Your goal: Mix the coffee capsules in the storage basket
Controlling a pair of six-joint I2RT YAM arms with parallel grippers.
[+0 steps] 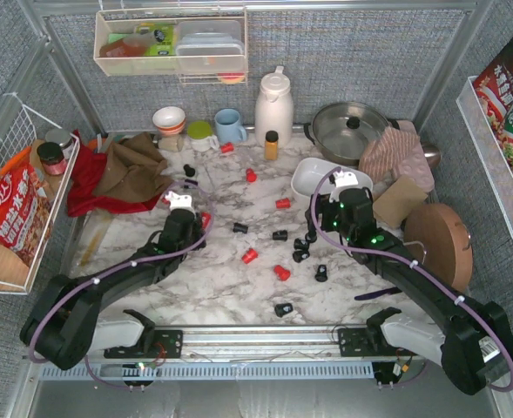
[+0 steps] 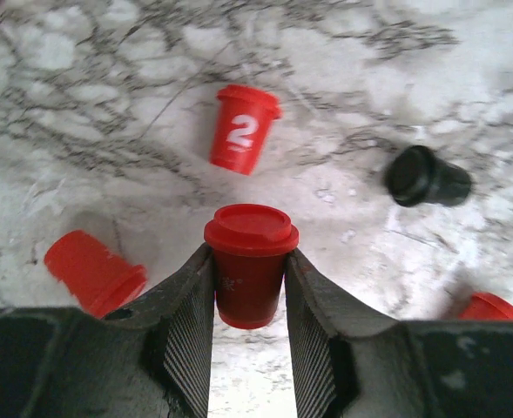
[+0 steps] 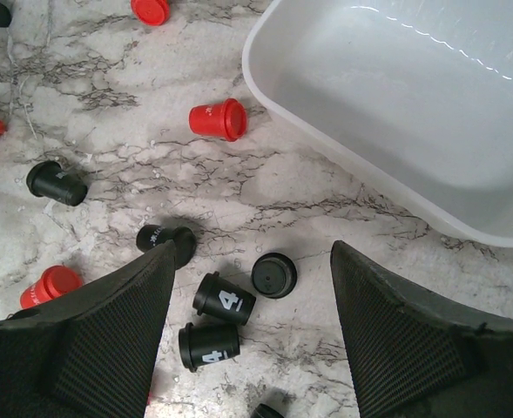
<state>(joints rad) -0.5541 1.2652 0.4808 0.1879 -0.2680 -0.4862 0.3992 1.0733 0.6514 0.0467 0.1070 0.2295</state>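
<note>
- Surface: one white marble table top (image 1: 212,292) with grey veins, grey fabric walls around it; coffee capsules (image 1: 281,272) lie scattered loose across it.
- Overhead count: seven red and about eight black. The black cluster by my right jaws is too tight to count surely.
- Left gripper (image 2: 249,261): jaws closed on one red capsule (image 2: 250,231), pinched at its body between both pads, its lid just past my fingertips.
- Around my left jaws: four more red and one black.
  - One red capsule marked 2 (image 2: 243,129) sits straight ahead.
  - One red capsule on its side (image 2: 95,270) lies just left of my left finger.
  - One is cut off at the right edge.
  - One is a sliver at the far upper left.
  - The black capsule on its side (image 2: 428,177) lies ahead and to the right.
- Right gripper (image 3: 252,252): jaws spread wide above the marble, gripping nothing.
- Around my right jaws: seven black and five red.
  - Between the fingers lie three black ones: two black capsules marked 4 (image 3: 224,299) and one seen end-on.
  - A fourth black one sits at my left fingertip.
  - The nearest red one (image 3: 219,119) is ahead, just beside the basket wall.
- Storage basket (image 3: 430,104): one, white with rounded corners, ahead and to the right of my right jaws. Every capsule counted lies on the marble outside it.
</note>
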